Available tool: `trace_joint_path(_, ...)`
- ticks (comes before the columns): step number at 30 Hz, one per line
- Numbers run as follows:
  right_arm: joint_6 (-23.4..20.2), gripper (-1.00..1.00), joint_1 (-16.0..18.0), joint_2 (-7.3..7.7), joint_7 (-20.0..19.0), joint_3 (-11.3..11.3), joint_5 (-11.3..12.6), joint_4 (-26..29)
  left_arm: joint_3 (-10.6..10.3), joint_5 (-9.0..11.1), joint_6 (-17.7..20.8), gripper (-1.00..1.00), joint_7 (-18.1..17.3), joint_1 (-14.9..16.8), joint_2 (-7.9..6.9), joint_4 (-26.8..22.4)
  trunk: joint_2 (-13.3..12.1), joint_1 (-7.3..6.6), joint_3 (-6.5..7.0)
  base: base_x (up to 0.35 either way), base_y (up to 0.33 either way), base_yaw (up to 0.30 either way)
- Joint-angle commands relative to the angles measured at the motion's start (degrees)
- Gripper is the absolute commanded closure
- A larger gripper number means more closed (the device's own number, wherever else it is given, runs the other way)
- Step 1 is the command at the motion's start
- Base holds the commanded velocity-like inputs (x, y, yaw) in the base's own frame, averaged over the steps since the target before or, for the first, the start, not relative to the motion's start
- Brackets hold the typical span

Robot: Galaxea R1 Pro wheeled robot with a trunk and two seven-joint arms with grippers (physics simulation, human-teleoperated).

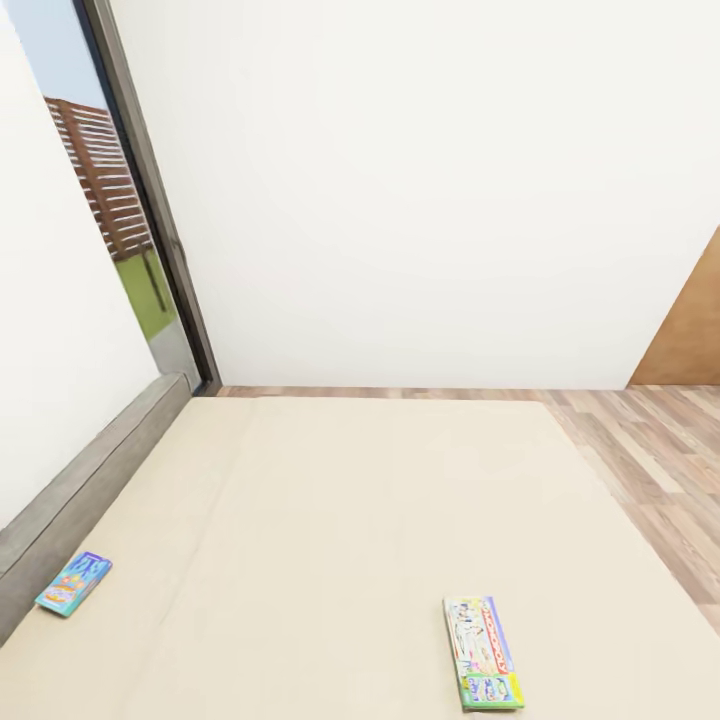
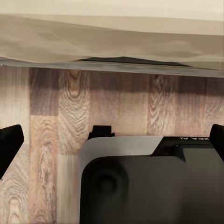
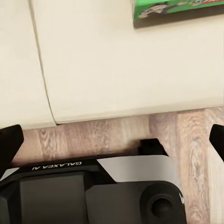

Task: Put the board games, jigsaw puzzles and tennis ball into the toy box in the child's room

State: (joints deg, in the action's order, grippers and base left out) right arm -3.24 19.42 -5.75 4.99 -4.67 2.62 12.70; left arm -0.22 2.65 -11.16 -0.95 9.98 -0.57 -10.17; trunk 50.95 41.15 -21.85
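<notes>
Bed (image 1: 330,520): blue game (image 1: 73,583) by headboard (image 1: 90,470); Monopoly (image 1: 482,652) near foot edge; left gripper (image 2: 112,140) and right gripper (image 3: 112,140) spread wide, empty, over floor (image 2: 130,107).

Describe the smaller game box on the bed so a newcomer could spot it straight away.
Start from the wide beige bed and follow its grey headboard along the head view's left side. The blue board game lies flat on the mattress beside that headboard. It is smaller and bluer than the white Monopoly box, which lies apart near the bed's front edge.
</notes>
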Motion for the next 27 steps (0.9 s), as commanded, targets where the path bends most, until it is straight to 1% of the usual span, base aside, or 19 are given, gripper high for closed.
trace_joint_path(1,-0.3,-1.00,0.0,-0.05,0.1,-0.3,0.3,0.1,0.0,0.3,-0.2,-1.00,-0.1,0.0,-0.02,0.1,0.0,0.01,-0.06,0.000,0.284,0.000)
trace_joint_path(8,-0.3,-1.00,0.0,-0.05,0.1,-0.3,0.3,0.1,0.0,0.3,-0.2,-1.00,-0.1,0.0,0.00,0.1,0.0,0.01,-0.06,0.000,0.264,0.000)
trace_joint_path(12,-0.3,-1.00,0.0,-0.05,0.1,-0.3,0.3,0.1,0.0,0.3,-0.2,-1.00,-0.1,0.0,-0.03,0.1,0.0,0.01,-0.06,0.000,0.183,0.000)
trace_joint_path(27,-0.1,-1.00,0.0,-0.05,0.2,-0.3,0.3,0.1,0.0,0.3,-0.2,-1.00,-0.1,0.0,0.04,0.1,0.0,0.01,-0.06,0.000,0.025,0.000)
